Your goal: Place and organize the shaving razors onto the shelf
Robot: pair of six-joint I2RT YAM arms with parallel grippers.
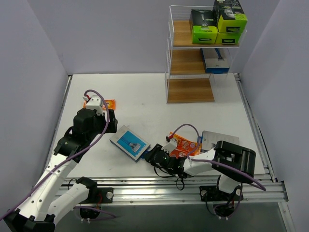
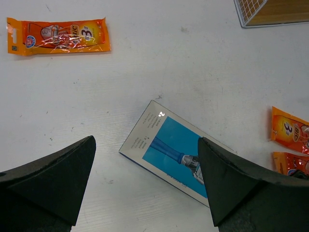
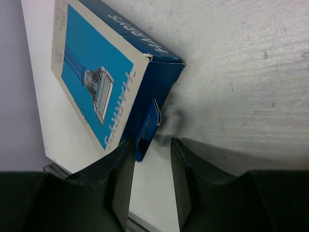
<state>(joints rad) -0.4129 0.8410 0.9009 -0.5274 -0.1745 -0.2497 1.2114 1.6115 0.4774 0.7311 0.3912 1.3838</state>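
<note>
Currently, a blue razor box [image 1: 129, 143] is seen lying flat and face up on the white table [image 1: 145, 96], between the two arms and well apart from the shelf [image 1: 190, 92]. The left gripper [image 2: 145, 142] is held above the table with its fingers [image 2: 53, 179] spread wide and nothing grasped; in its wrist view the blue box is framed in the gap between them. One orange packet [image 2: 58, 36] is found flat on the table just beyond that gripper, toward the left side. The right gripper [image 3: 150, 145] is brought low to the table and pointed at one end of the box. Its fingers [image 3: 186, 183] are parted by a narrow gap and clamped on nothing, and the box's blue hang tab [image 3: 147, 128] is seen just at the tip of one finger. Two more orange packets [image 1: 186, 145] are laid close together beside the right arm's wrist, and a grey card [image 1: 213, 139] is set just to their right. On the shelf, several black-and-green boxes [image 1: 204, 34] are stacked at the right of the top board, and a blue pack [image 1: 216, 62] is laid on the middle board.
</note>
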